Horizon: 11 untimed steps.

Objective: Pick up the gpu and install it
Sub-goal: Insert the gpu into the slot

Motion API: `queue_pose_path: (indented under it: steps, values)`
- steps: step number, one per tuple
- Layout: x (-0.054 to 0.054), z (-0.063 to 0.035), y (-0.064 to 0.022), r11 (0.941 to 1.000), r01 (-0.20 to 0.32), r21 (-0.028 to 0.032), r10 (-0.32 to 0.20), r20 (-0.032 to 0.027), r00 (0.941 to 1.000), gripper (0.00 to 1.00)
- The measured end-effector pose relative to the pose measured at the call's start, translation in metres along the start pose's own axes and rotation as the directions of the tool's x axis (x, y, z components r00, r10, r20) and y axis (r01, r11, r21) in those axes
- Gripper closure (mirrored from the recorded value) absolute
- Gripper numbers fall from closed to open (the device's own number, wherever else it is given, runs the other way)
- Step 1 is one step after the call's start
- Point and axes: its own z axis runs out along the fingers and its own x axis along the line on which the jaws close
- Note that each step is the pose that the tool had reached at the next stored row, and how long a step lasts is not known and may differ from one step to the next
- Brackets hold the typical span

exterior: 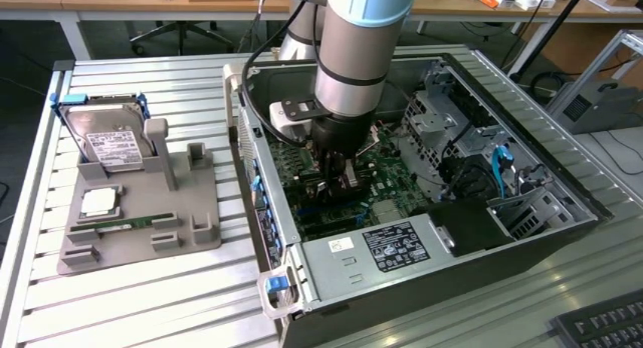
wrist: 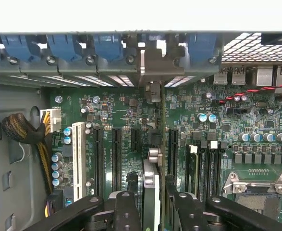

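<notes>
Standing on either side of the gpu (wrist: 151,192), the black fingers (wrist: 126,211) sit apart with the card edge-on between them; whether the pads press the card or have let go of it I cannot tell. In the wrist view the gpu shows as a thin upright edge, grey-silver along its top with a strip of green circuit board down one side, and a small silver cylindrical part at its far end. It stands vertically over the motherboard (wrist: 121,120), in line with the long black expansion slots (wrist: 116,154) and a grey metal bracket (wrist: 153,65) at the case's rear wall. A white slot (wrist: 78,154) lies further off beside the black ones, next to a braided cable bundle (wrist: 23,132).

In the exterior view the gripper (exterior: 336,178) reaches straight down into the open computer case (exterior: 422,288), which lies on its side on the slatted metal worktop (exterior: 150,303). To the exterior view's left, well apart from the case, a grey holder (exterior: 141,227) carries a silver labelled hard drive (exterior: 111,148) standing upright, a square processor (exterior: 98,203) and a slim green memory stick (exterior: 116,226).
</notes>
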Motion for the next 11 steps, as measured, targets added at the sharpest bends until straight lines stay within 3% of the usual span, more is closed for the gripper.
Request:
queue_pose_path:
  steps: [7,9,11]
  values:
    - [0.0,-0.005,0.0001,1.0,0.0,0.0002,0.0,-0.0031,1.0,0.66]
    - [-0.002,-0.0109,0.0,1.0,0.0,0.0008,0.0,-0.0121,0.9999,0.66]
    - [-0.004,-0.0187,0.0002,1.0,0.0,0.0017,0.0,-0.0266,0.9996,0.66]
